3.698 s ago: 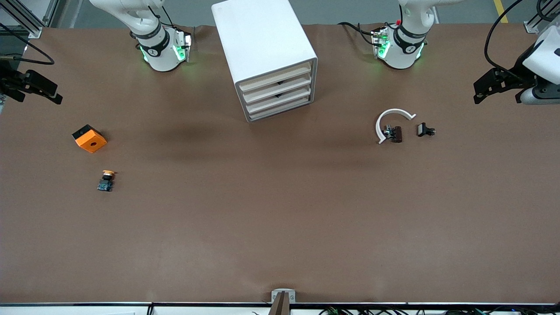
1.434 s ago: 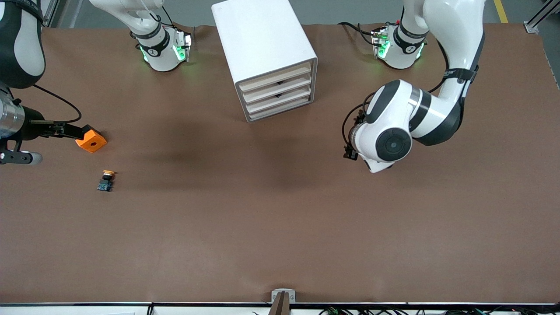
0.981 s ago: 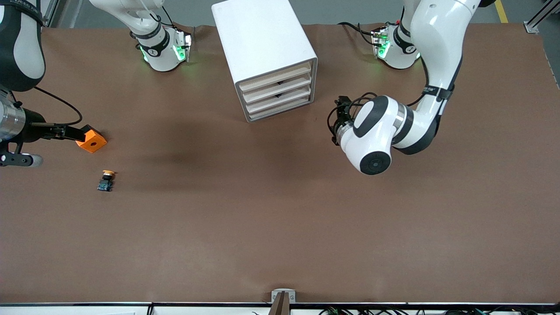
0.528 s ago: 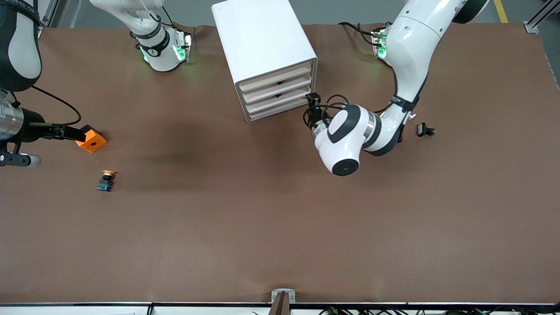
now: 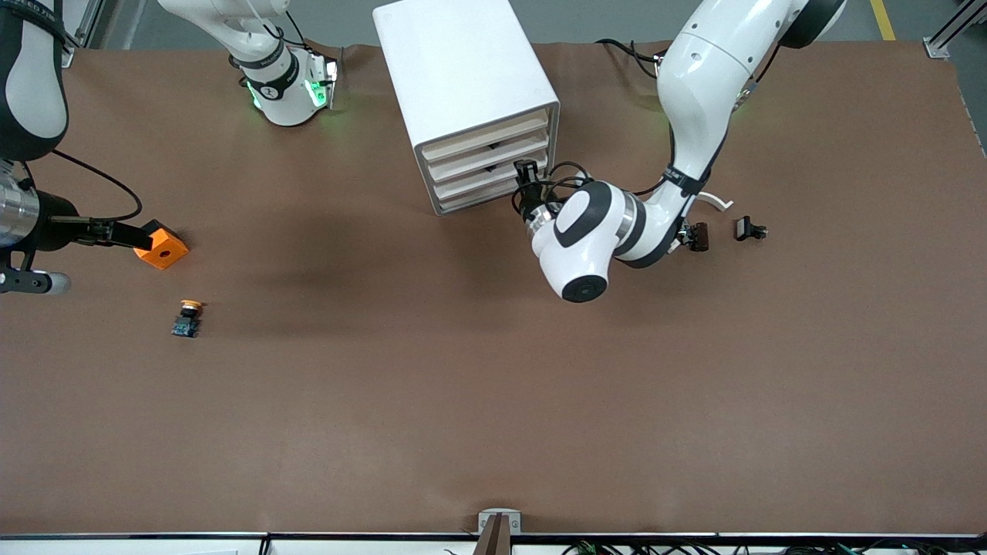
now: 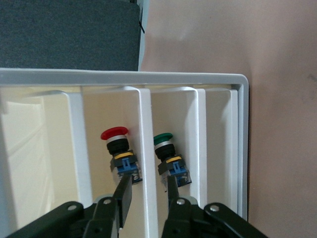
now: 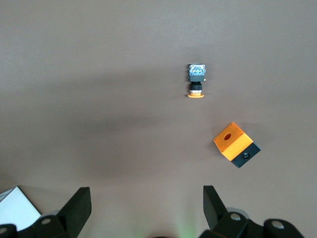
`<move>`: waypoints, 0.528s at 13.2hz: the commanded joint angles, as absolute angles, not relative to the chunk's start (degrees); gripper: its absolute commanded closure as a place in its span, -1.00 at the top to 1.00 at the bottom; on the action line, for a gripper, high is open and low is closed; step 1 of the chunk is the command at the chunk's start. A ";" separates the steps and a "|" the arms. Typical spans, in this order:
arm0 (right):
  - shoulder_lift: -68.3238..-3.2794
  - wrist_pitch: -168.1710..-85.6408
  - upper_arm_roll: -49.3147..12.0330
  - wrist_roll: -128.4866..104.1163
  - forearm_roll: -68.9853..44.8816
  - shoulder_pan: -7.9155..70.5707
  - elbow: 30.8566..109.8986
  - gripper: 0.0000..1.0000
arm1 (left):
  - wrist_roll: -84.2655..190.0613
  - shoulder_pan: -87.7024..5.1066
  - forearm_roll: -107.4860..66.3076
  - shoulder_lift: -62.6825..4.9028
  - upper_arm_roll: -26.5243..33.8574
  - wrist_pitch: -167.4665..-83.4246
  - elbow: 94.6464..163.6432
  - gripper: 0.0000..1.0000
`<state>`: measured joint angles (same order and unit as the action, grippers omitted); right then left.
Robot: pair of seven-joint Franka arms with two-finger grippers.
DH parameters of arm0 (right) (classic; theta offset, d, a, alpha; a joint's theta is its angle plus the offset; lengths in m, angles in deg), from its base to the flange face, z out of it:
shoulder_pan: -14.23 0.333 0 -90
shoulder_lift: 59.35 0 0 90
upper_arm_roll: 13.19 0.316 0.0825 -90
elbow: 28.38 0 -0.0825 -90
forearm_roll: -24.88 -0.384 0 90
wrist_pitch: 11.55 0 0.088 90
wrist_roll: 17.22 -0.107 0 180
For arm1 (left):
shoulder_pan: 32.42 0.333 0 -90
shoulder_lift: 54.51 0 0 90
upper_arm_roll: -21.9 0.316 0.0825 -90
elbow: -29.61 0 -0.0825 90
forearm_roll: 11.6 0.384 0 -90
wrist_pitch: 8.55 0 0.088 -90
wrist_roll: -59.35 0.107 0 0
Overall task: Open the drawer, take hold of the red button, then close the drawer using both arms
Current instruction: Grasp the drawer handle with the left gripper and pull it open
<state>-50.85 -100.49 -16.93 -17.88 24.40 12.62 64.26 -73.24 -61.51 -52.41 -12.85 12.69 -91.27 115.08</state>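
Observation:
The white drawer cabinet (image 5: 463, 85) stands at the table's middle near the robots' bases. Its drawer fronts (image 5: 490, 166) sit flush. My left gripper (image 5: 527, 176) is right at those fronts. In the left wrist view the red-capped button (image 6: 119, 156) lies in one slot of the cabinet (image 6: 148, 79). A green-capped button (image 6: 170, 157) lies in the slot beside it. My left gripper (image 6: 147, 194) is open, its fingers on either side of the white panel between the two slots. My right gripper (image 5: 116, 230) is open and empty beside the orange cube (image 5: 160, 247); it also shows in the right wrist view (image 7: 147, 208).
A yellow-orange-capped button (image 5: 187, 317) lies nearer the camera than the cube; both show in the right wrist view, button (image 7: 196, 82) and cube (image 7: 236, 144). A white curved piece (image 5: 715, 202) and two small black parts (image 5: 698, 235) (image 5: 749, 229) lie toward the left arm's end.
My left arm has swung in from its end of the table to the cabinet's drawer fronts. My right arm came in beside the orange cube.

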 commanded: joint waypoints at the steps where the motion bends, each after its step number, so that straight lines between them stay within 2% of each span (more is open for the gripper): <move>1: -50.39 -99.79 -16.62 -18.45 23.65 12.03 63.46 1.00 | -73.98 -62.57 -53.43 -11.53 13.47 -91.95 113.90 -0.29; 7: -50.39 -99.79 -16.62 -18.45 23.56 11.51 63.55 1.00 | -73.98 -63.71 -54.66 -11.62 13.12 -92.13 113.81 -0.28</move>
